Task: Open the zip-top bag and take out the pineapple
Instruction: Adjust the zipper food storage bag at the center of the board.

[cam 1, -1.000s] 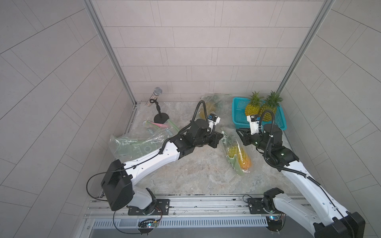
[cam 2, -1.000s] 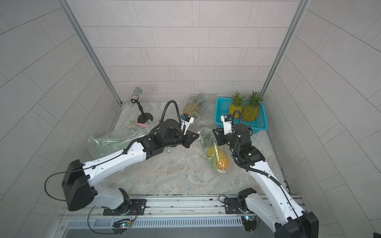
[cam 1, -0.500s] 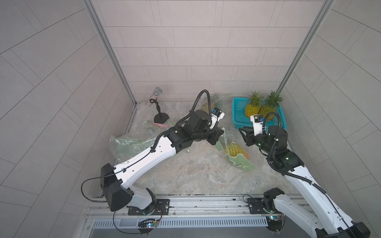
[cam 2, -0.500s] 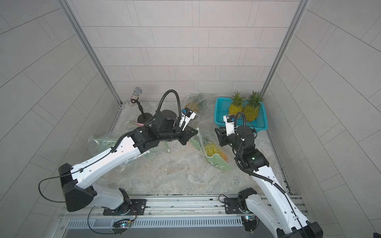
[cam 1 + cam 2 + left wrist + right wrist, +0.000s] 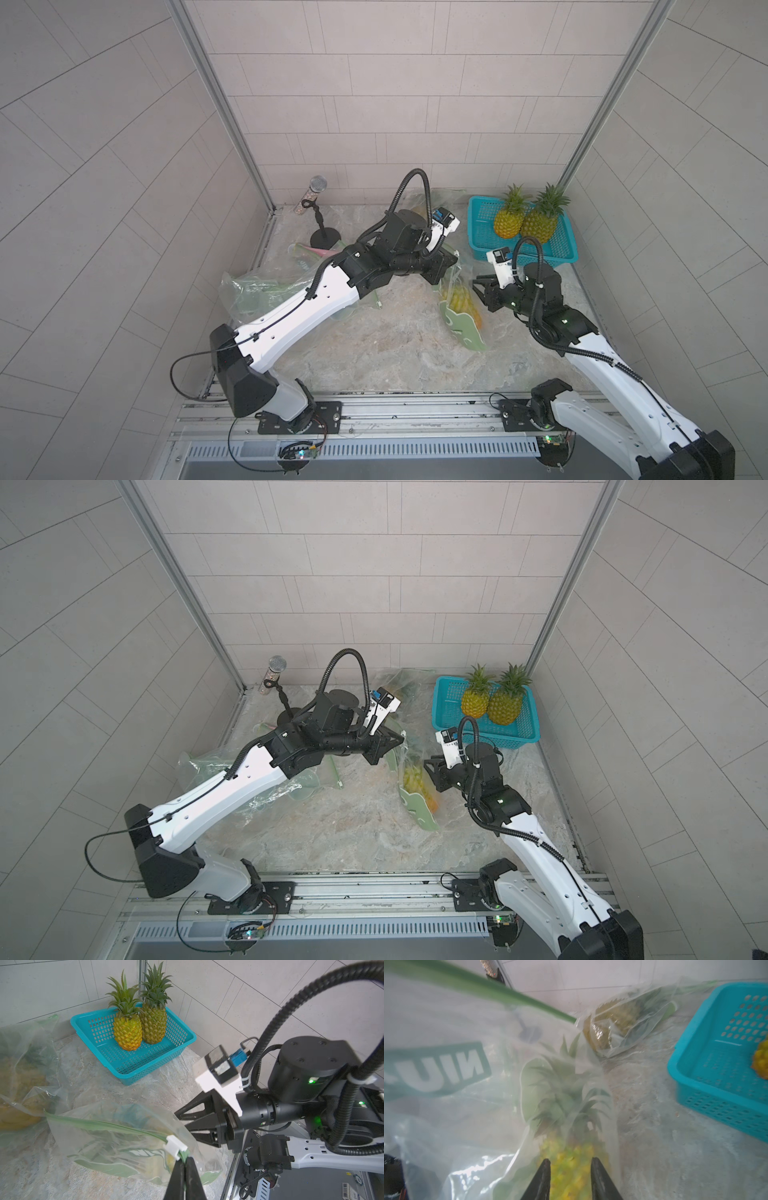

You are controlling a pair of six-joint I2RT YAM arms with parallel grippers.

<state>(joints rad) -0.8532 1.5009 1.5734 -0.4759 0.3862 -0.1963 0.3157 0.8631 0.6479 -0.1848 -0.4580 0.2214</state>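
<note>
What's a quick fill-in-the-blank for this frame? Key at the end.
1. The teal basket holds ____ loose pineapples.
2. The left gripper is shut on the zip-top bag at its ____ strip.
3. The slider beside that grip is ____.
4. The right gripper is ____, facing the bagged pineapple.
Missing words: two; green; white; open.
</note>
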